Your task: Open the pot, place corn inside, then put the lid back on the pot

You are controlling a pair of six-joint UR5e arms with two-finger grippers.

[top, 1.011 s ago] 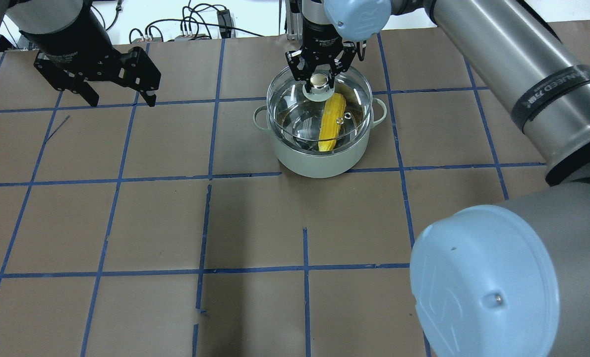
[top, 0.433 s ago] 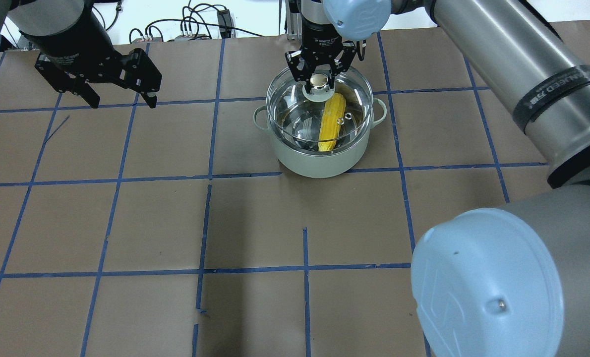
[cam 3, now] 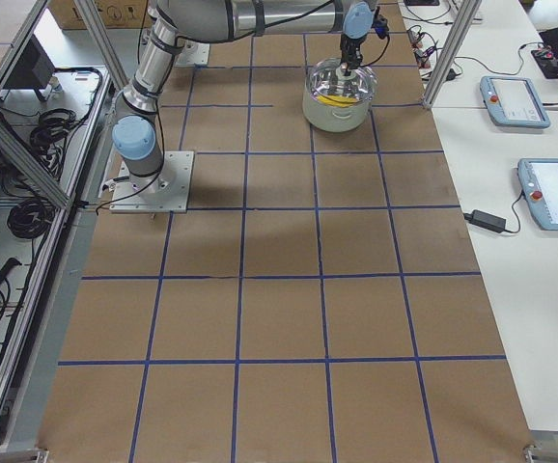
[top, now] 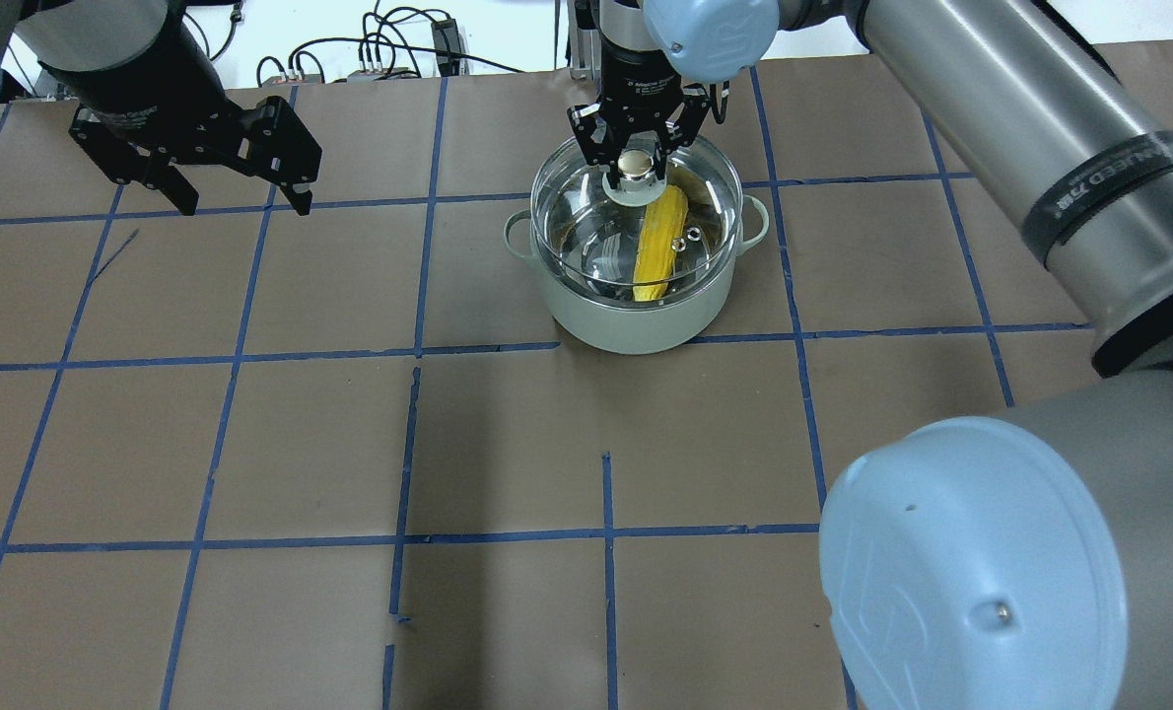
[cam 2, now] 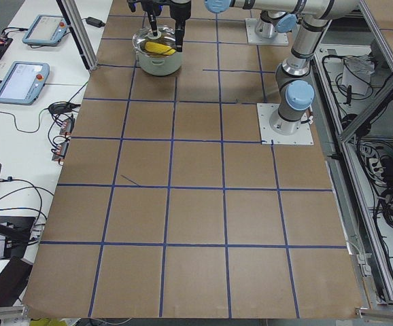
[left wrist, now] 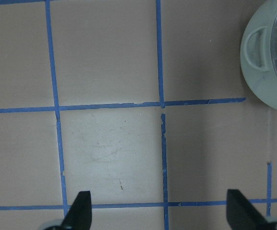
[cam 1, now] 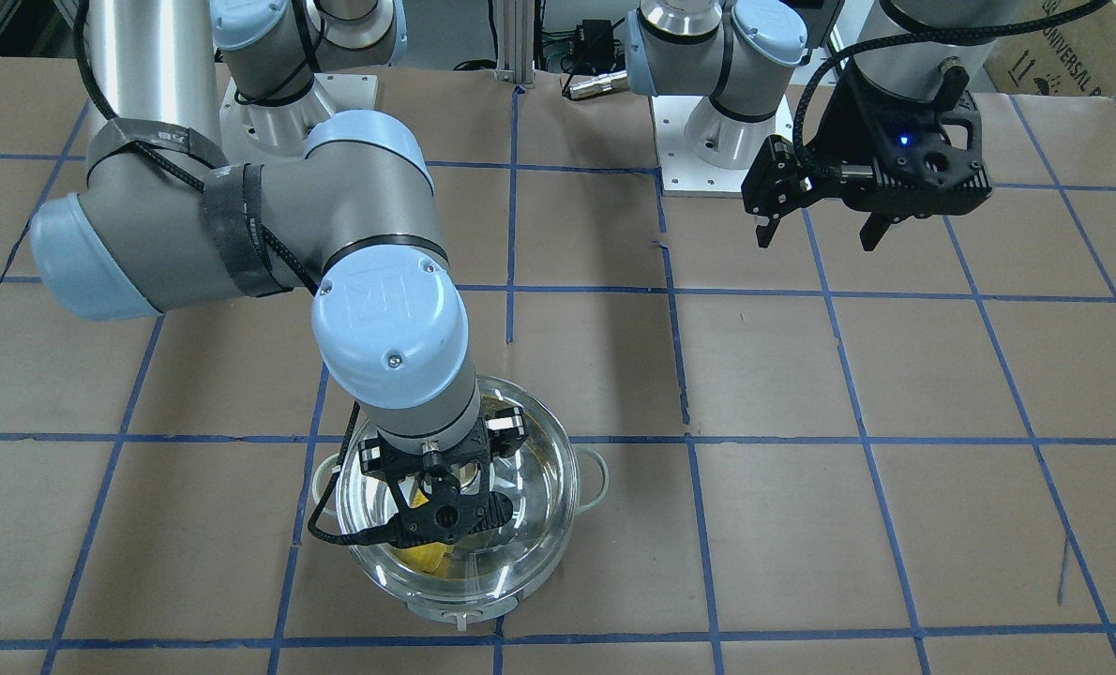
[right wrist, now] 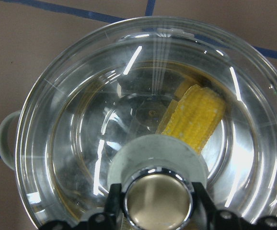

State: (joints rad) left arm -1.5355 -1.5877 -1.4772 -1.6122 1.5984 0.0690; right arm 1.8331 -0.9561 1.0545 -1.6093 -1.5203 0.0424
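Observation:
The pale grey-white pot (top: pixel 636 325) stands at the far middle of the table. The yellow corn (top: pixel 660 247) lies inside it; it also shows in the right wrist view (right wrist: pixel 196 120). The clear glass lid (top: pixel 586 227) lies over the pot's mouth. My right gripper (top: pixel 634 168) comes down from above and is shut on the lid's knob. In the right wrist view both fingers press against the chrome knob (right wrist: pixel 157 201). My left gripper (top: pixel 241 202) is open and empty, held above the table well to the left of the pot. Its wrist view shows the pot's side handle (left wrist: pixel 260 62).
The table is brown paper with a grid of blue tape lines (top: pixel 414 350). Cables and plugs (top: pixel 389 49) lie beyond the far edge. My right arm's elbow (top: pixel 971 562) fills the near right of the overhead view.
Almost nothing. The right arm's elbow has shifted slightly. The right gripper stays on the lid knob and the left gripper has not moved.

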